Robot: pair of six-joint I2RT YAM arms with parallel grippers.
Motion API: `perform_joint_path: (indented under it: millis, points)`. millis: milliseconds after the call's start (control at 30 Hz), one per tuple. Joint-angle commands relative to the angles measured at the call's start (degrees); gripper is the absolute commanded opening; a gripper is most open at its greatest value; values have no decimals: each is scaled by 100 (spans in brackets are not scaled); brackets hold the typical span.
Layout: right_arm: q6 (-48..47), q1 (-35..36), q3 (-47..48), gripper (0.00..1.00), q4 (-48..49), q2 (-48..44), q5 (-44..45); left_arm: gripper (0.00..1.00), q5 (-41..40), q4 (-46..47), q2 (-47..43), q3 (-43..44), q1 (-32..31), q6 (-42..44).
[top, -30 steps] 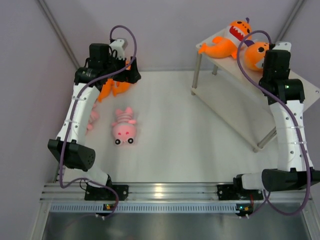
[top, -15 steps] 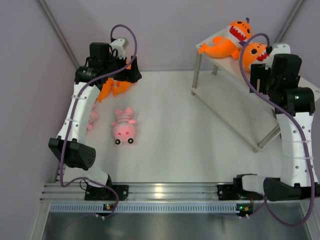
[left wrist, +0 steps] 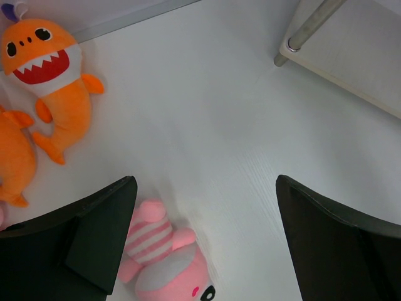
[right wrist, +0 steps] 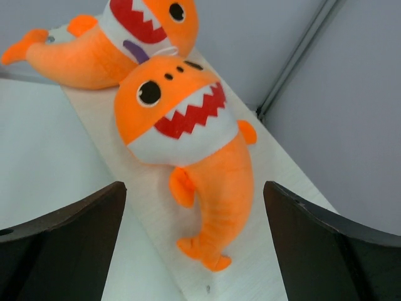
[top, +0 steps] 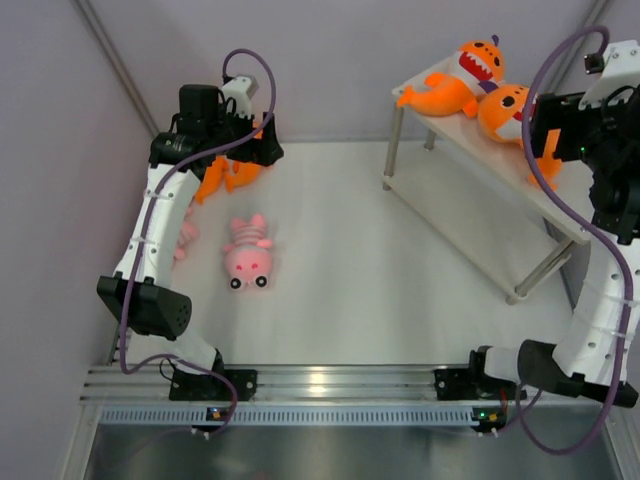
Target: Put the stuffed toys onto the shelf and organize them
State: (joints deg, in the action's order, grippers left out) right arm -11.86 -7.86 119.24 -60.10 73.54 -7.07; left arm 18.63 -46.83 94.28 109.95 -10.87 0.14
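The left end effector (left wrist: 205,182) hangs over the white worktop (top: 350,280) with its two dark fingers spread wide and nothing between them. In its wrist view, one orange shark plush (left wrist: 53,81) lies face up off to the upper left of the fingers, well apart from them. A second orange shark plush (left wrist: 14,157) sits just beside the first at the left edge of the picture, cut off by it. A pink striped plush (left wrist: 164,260) lies directly below the gap, close to the left finger, with its head towards the bottom edge. In the top view, another pink plush (top: 185,237) shows partly from behind the left arm.

The right end effector (right wrist: 194,185) is held above the far right end of the shelf (top: 565,200), fingers likewise fully apart and empty. Straight under the gap, an orange shark plush with a red toothy mouth (right wrist: 194,150) lies on its back on the top board, clear of both fingers, tail pointing towards the camera. The fourth orange shark (right wrist: 106,44) lies just beyond it on the same board, its head touching the nearer shark's head and its tail stretching left.
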Motion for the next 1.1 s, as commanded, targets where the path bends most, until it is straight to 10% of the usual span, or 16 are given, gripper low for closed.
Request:
perform_joint_path:
  millis: [0,533,800,900,1067]
  points:
    - [69,-793,432,91,533,520,-1733,98,132,51,-164,158,6,126]
    - [1106,-1579,329,84,2555,1726,-4547,98,-44,16,-375,-79,6,214]
    - [799,-1579,-375,82,2503,1497,-4515,98,-44,7,-393,-62,15,214]
    - [773,-1579,-437,72,2380,1567,-4067,98,-105,16,-402,-62,6,232]
    - [825,-1570,-708,26,2467,1339,-3732,98,-88,7,-419,-62,6,241]
